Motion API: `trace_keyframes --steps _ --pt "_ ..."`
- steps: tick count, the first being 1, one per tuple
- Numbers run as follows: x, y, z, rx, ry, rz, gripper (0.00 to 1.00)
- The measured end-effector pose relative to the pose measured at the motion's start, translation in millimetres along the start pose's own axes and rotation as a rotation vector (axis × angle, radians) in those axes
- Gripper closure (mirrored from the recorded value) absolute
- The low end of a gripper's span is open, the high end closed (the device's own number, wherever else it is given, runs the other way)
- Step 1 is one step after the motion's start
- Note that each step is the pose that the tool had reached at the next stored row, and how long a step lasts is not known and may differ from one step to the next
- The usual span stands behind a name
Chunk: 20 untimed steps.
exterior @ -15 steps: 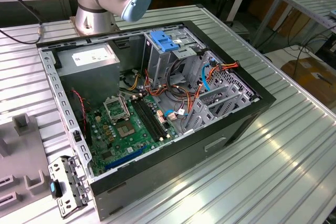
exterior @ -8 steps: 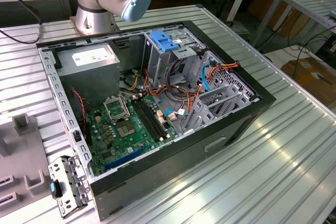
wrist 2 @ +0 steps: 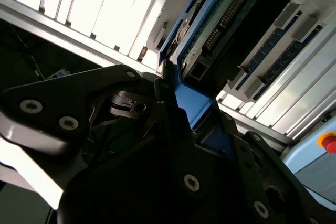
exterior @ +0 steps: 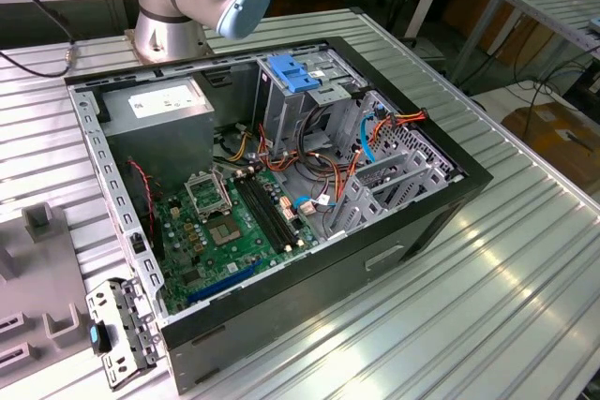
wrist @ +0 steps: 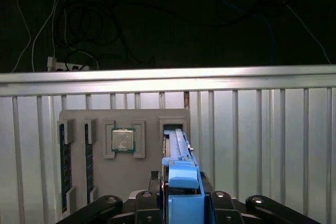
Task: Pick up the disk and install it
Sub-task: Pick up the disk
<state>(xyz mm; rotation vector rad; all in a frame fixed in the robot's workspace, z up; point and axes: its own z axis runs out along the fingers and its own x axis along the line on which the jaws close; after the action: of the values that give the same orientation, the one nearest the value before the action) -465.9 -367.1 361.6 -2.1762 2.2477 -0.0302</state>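
Plainly, in the exterior view, the install end of the job stood undone. The open computer case [exterior: 281, 302] lay on the ribbed worktop [exterior: 487, 306] with the arm's base [exterior: 169, 16] at its eleven o'clock. The motherboard [exterior: 230, 231] sat toward seven o'clock inside. The drive cage [exterior: 291, 114] with the light-blue bracket [exterior: 298, 75] on top sat at about one o'clock, and it looked unfilled as far as I could judge. A grey fixture tray [exterior: 37, 278] lay at the case's nine o'clock.

In the first wrist view, the gripper [wrist: 182, 190] was closed narrow on the blue rail [wrist: 182, 174] at the near end of the disk [wrist: 177, 142]. The disk stood on edge at its slot in another grey tray [wrist: 149, 119], just beside a processor [wrist: 123, 140], with memory sticks [wrist: 64, 156] further along. Whether the disk had left the slot could not be told.

In the second wrist view, the disk's circuit-board face [wrist 2: 220, 17] ran away from the gripper [wrist 2: 191, 111], and dark fingers [wrist 2: 160, 95] pressed the rail [wrist 2: 191, 100] from both sides. So I judged the grasp made, with the carry to the case and the seating left.
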Motion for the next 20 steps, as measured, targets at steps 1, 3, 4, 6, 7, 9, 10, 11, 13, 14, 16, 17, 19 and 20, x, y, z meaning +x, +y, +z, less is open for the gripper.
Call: trace_keyframes --steps 1,3,4,6,7,9,10,11,13,14,16,17,19,20 --pt "0.0 0.0 -0.7 0.0 0.0 0.0 0.63" --pt "0.0 -0.1 -2.6 -0.0001 0.0 0.0 0.63" --pt "0.0 -0.1 -3.3 0.0 0.0 0.0 0.63" --pt "0.0 -0.1 -4.2 0.0 0.0 0.0 0.63" --pt "0.0 -0.1 -4.9 -0.0002 0.0001 0.0 0.63" --pt "0.0 -0.1 -5.7 0.0 0.0 0.0 0.63" --pt "0.0 -0.1 -6.3 -0.0001 0.0 0.0 0.63" --pt "0.0 -0.2 -7.3 0.0 0.0 0.0 0.63" --pt "0.0 -0.2 -8.7 -0.0001 0.0001 0.0 0.63" --pt "0.0 -0.2 -9.6 -0.0002 0.0001 0.0 0.63" --pt "0.0 -0.3 -11.8 -0.0001 0.0 0.0 0.63" --pt "0.1 -0.3 -12.9 -0.0001 0.0 0.0 0.63" --pt "0.1 -0.3 -15.2 -0.0001 0.0 0.0 0.63" --pt "0.1 -0.4 -16.2 -0.0001 0.0 0.0 0.63"
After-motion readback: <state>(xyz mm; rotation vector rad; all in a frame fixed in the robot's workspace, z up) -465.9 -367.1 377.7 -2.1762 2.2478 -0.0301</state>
